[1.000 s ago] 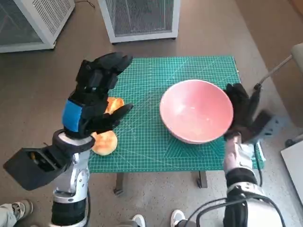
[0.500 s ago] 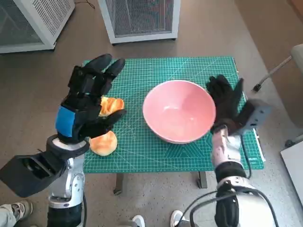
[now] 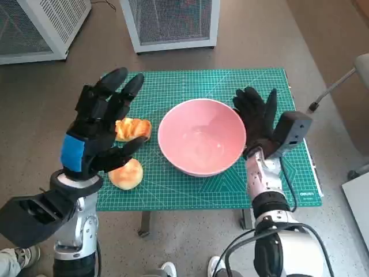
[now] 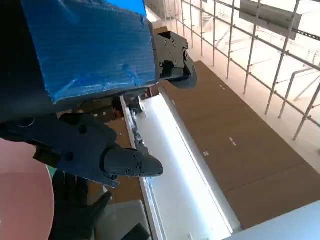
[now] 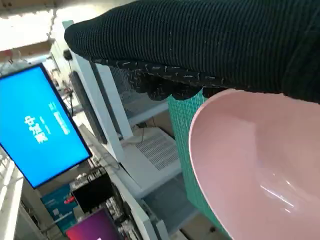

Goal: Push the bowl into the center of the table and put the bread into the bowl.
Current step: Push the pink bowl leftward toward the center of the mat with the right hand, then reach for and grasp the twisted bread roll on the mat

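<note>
The pink bowl (image 3: 202, 144) sits on the green mat (image 3: 173, 86) covering the desk (image 3: 144, 199), close to the middle and a little toward the right side. The right hand (image 3: 255, 118), fingers flat and spread, presses against the bowl's right rim and grasps nothing. To finish the push well, it should keep that flat contact low on the wall and press slowly and level, so the bowl slides rather than tips or spins, and stop short of the bread. Two pieces of bread lie near the mat's left edge, one piece (image 3: 133, 128) just beside the bowl and a rounder roll (image 3: 127, 173) nearer the front. The left hand (image 3: 99, 130) hovers above them, fingers apart and empty, touching nothing that can be seen; it looks placed to come down once the bowl settles.
</note>
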Available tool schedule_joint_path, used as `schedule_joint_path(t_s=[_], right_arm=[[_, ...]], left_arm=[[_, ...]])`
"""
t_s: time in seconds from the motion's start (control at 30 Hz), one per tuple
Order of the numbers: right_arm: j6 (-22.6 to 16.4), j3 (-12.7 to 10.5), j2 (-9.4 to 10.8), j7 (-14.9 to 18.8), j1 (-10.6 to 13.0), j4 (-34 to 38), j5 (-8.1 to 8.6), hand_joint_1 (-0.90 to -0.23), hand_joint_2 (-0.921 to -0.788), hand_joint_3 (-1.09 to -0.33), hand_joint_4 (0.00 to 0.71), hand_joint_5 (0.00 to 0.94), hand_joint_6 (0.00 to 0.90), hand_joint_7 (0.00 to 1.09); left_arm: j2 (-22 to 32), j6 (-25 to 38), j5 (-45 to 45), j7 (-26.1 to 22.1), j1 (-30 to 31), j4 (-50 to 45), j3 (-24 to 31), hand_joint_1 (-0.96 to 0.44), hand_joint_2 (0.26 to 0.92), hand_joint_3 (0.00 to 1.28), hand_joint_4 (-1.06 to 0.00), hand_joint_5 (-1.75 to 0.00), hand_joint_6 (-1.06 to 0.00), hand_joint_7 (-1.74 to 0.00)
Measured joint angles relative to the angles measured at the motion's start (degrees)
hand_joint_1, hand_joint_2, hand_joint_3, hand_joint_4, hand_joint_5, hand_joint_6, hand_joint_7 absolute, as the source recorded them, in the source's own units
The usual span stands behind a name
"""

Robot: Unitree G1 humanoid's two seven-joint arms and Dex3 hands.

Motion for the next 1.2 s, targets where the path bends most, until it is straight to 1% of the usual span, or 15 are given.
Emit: schedule_joint_path(t_s=[0.2,0.3,0.4,0.53,0.63,0.7,0.77,0.83,0.87,0.97,1.1,1.2], right_arm=[[0.39,0.10,0.02,0.06,-0.71,0.05,-0.09,-0.421,-0.921,-0.692,0.355,0.010,0.168,0.45],[0.40,0.36,-0.10,0.24,-1.05,0.05,-0.55,-0.421,-0.921,-0.691,0.353,0.008,0.170,0.45],[0.23,0.84,-0.45,0.60,-1.29,0.02,-1.37,-0.420,-0.921,-0.689,0.353,0.007,0.174,0.45],[-1.25,1.52,-1.18,0.81,-1.54,-0.24,-2.26,-0.432,-0.921,-0.679,0.368,0.014,0.183,0.46],[-4.14,2.51,-1.80,0.76,-1.78,-1.03,-3.29,-0.445,-0.921,-0.670,0.380,0.013,0.173,0.49],[-6.89,3.33,-2.13,0.74,-1.90,-1.97,-4.20,-0.450,-0.921,-0.672,0.379,0.010,0.166,0.50],[-10.15,4.23,-2.52,0.85,-2.04,-3.14,-4.64,-0.454,-0.921,-0.678,0.377,0.007,0.158,0.51],[-13.52,5.15,-3.10,1.43,-2.13,-4.36,-5.47,-0.464,-0.921,-0.690,0.378,0.007,0.145,0.52],[-14.84,5.42,-3.35,2.06,-2.15,-4.92,-5.55,-0.466,-0.921,-0.692,0.379,0.007,0.142,0.52],[-18.49,5.63,-4.10,5.96,-2.15,-7.23,-4.89,-0.485,-0.921,-0.680,0.393,0.011,0.126,0.54],[-21.86,5.67,-4.46,14.07,-1.38,-12.89,-1.45,-0.512,-0.921,-0.660,0.396,0.008,0.098,0.60],[-22.87,6.36,-4.34,19.96,0.36,-19.58,1.76,-0.531,-0.921,-0.645,0.400,0.007,0.079,0.63]], left_arm=[[0.05,0.00,0.58,0.73,0.71,-0.03,-0.03,-0.33,0.921,0.18,-0.34,-0.06,-0.13,-0.49],[0.05,0.00,1.12,0.96,0.80,-0.04,-0.05,-0.33,0.921,0.18,-0.34,-0.06,-0.14,-0.49],[0.06,-0.01,1.28,1.03,0.80,-0.04,-0.04,-0.33,0.921,0.18,-0.34,-0.06,-0.14,-0.49],[0.18,-0.01,1.31,1.08,0.80,-0.04,0.03,-0.33,0.921,0.18,-0.34,-0.05,-0.14,-0.48],[0.33,-0.02,1.30,1.08,0.80,-0.02,0.28,-0.33,0.921,0.18,-0.34,-0.05,-0.14,-0.48],[0.45,-0.12,1.28,1.07,0.77,0.04,0.56,-0.33,0.921,0.18,-0.34,-0.05,-0.14,-0.48],[0.65,-0.24,1.21,0.97,0.61,0.30,0.97,-0.33,0.921,0.18,-0.34,-0.05,-0.14,-0.47],[1.03,-0.28,1.17,0.84,0.35,0.64,1.45,-0.34,0.921,0.18,-0.34,-0.04,-0.14,-0.46],[1.25,-0.28,1.17,0.81,0.26,0.73,1.66,-0.34,0.921,0.17,-0.34,-0.04,-0.14,-0.46],[2.30,-0.32,1.15,0.61,-0.25,1.16,2.35,-0.35,0.921,0.17,-0.34,-0.02,-0.15,-0.41],[3.71,-0.35,1.19,0.41,-1.83,2.48,3.26,-0.36,0.921,0.16,-0.33,-0.01,-0.15,-0.38],[4.93,-0.49,1.57,0.29,-3.34,4.01,3.59,-0.38,0.921,0.16,-0.32,0.00,-0.14,-0.37]])
